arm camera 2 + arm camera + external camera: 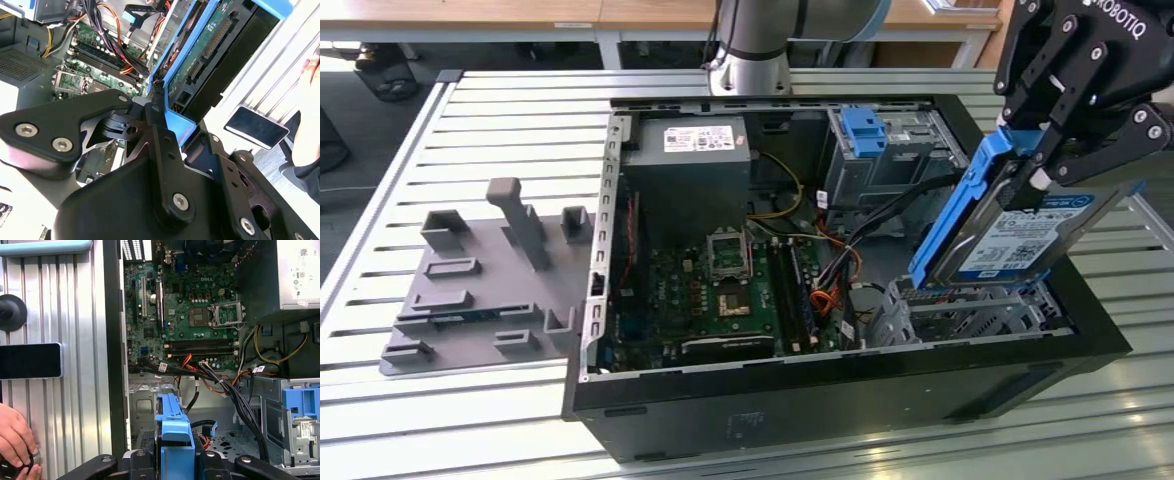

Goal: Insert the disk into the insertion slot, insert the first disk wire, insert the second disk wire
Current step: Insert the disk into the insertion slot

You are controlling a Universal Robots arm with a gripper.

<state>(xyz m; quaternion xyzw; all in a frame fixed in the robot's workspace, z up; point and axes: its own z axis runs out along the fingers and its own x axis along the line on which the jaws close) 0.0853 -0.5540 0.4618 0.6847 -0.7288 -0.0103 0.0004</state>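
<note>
One gripper (1042,172) enters the exterior view at about two o'clock, pitched down toward the open computer case (854,385), while the arm's base column (754,50) stands at twelve o'clock behind the case. Its black fingers (1067,140) are clamped on the upper edge of the disk (1021,240), which hangs on edge and tilted, blue carrier rail toward the case interior. The disk's lower end sits at the mouth of the insertion slot (974,305), the perforated grey cage at roughly four o'clock; contact between them cannot be confirmed, and the disk is not seated. In the second wrist view the gripper (165,117) pinches the blue carrier, with the disk's green circuit-board side (210,45) exposed. In the first wrist view the carrier (172,425) stands over the cage area. Labelling: a white printed label on the disk face and another on the power supply (700,140).
</note>
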